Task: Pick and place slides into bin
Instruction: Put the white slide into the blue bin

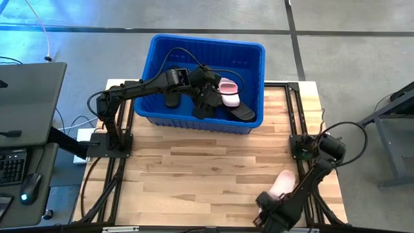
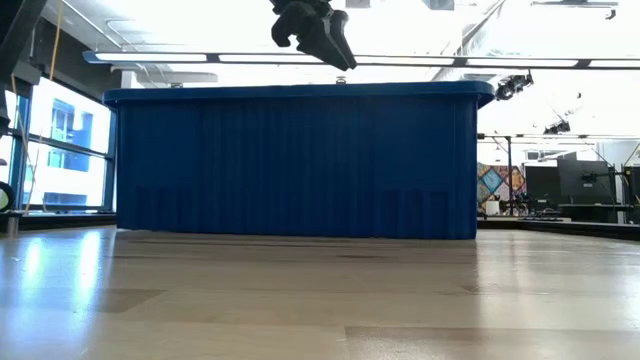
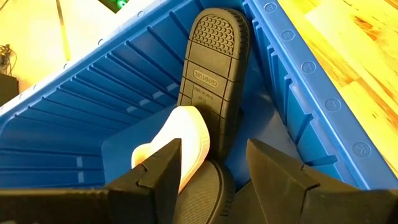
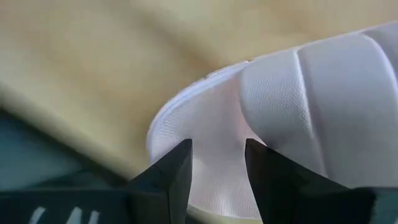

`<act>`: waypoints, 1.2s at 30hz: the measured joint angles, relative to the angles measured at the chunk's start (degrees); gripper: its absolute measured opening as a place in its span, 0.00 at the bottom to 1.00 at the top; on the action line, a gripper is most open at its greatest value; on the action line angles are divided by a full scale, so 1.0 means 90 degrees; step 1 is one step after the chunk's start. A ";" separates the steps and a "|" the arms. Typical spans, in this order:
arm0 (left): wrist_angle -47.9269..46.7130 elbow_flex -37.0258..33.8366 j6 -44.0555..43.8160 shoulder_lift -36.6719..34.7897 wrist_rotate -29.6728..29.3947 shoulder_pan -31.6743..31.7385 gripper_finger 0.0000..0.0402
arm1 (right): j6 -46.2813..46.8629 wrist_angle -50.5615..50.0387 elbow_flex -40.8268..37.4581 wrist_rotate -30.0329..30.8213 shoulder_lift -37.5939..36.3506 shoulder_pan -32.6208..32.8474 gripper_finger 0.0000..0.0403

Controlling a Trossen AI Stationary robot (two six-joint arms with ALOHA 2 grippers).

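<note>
Slides: one pink slide lies at the table's near right edge; the rest are in the bin.
Right gripper, fingers spread, hangs just over that slide's strap and footbed, gripping nothing. Left gripper, also spread and empty, hangs above the bin, over a pink slide and an upturned black slide leaning in a corner.

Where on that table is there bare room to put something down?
The wood between the bin and the near edge lies bare, bordered by the two arm bases. It is crowded inside the bin, under the left gripper, and at the near right corner, where the right gripper meets a pink slide.
</note>
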 joint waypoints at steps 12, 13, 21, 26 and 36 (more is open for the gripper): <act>0.0021 0.0000 0.0000 0.0000 -0.0002 0.0001 0.43 | -0.0957 -0.1204 -0.0467 0.1679 -0.0001 -0.0743 0.35; 0.0026 0.0000 0.0000 0.0000 -0.0002 0.0000 0.43 | -0.1069 -0.1270 -0.0475 0.1824 0.0006 -0.0845 0.35; 0.0024 0.0002 0.0000 0.0000 -0.0002 0.0002 0.43 | -0.1795 -0.1677 -0.0482 0.3609 0.0018 -0.1840 0.35; -0.0076 0.0000 0.0064 0.0000 -0.0086 0.0001 0.43 | -0.2134 -0.1430 -0.0386 0.2786 0.0018 -0.2284 0.35; -0.0180 0.0001 0.0170 0.0000 -0.0165 0.0002 0.43 | -0.2048 -0.1768 0.0324 0.2644 0.0016 -0.2032 0.35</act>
